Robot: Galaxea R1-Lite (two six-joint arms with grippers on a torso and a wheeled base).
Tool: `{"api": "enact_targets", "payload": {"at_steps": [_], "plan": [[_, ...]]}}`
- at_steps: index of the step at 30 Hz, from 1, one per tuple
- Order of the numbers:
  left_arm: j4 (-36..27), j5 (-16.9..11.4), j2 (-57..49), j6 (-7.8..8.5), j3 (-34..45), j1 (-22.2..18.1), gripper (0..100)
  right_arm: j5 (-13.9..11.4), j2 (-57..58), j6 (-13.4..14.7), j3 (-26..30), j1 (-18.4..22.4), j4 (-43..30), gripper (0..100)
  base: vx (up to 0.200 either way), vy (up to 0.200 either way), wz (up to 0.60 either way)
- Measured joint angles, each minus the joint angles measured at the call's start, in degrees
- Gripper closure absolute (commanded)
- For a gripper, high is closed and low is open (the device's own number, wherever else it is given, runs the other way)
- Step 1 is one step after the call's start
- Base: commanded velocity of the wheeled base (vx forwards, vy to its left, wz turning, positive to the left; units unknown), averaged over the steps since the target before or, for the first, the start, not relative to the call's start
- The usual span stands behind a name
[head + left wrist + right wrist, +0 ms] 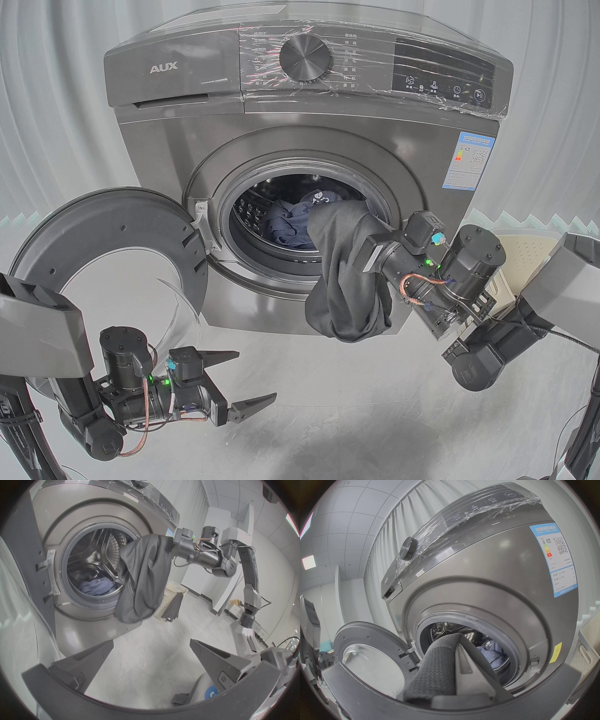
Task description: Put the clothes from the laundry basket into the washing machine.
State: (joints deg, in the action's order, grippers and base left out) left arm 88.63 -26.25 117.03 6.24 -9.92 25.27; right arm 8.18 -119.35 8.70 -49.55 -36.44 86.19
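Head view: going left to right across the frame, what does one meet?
open washing machine door → left pincer, open, low over the floor → dark garment hanging at the drum mouth → laundry basket

- washing machine [175,144]: smooth, satin grey metal-look shell; crinkled clear plastic film [375,56]
- dark garment [347,281]: matt, soft cloth
- laundry basket [531,250]: probably perforated plastic
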Motion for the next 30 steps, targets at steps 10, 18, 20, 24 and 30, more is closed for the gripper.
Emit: {"api": "enact_targets", "payload": {"at_steps": [10,18,20,24,30], "plan": [[0.0,3.1,-0.2,-4.0,-9.6,2.1,0,0.0,0.6,-0.3,1.9,-3.5,-0.3,100,0.0,0.0,0.0],[0.0,4.3,1.9,-5.8,-14.9,3.8,0,0.4,0.5,-0.2,2.0,-5.8,-0.5,100,0.0,0.0,0.0],[0.0,4.4,2.5,-6.06,-16.6,3.8,0,0.9,0.5,-0.2,2.0,-6.6,-0.5,100,0.0,0.0,0.0],[0.0,4.4,3.4,-6.27,-19.0,4.3,0,1.4,0.0,-0.2,1.8,-8.0,-0.6,100,0.0,0.0,0.0],[0.0,4.4,4.1,-6.35,-20.8,4.6,0,1.5,-0.8,0.0,1.7,-9.1,-0.6,100,0.0,0.0,0.0]]}}
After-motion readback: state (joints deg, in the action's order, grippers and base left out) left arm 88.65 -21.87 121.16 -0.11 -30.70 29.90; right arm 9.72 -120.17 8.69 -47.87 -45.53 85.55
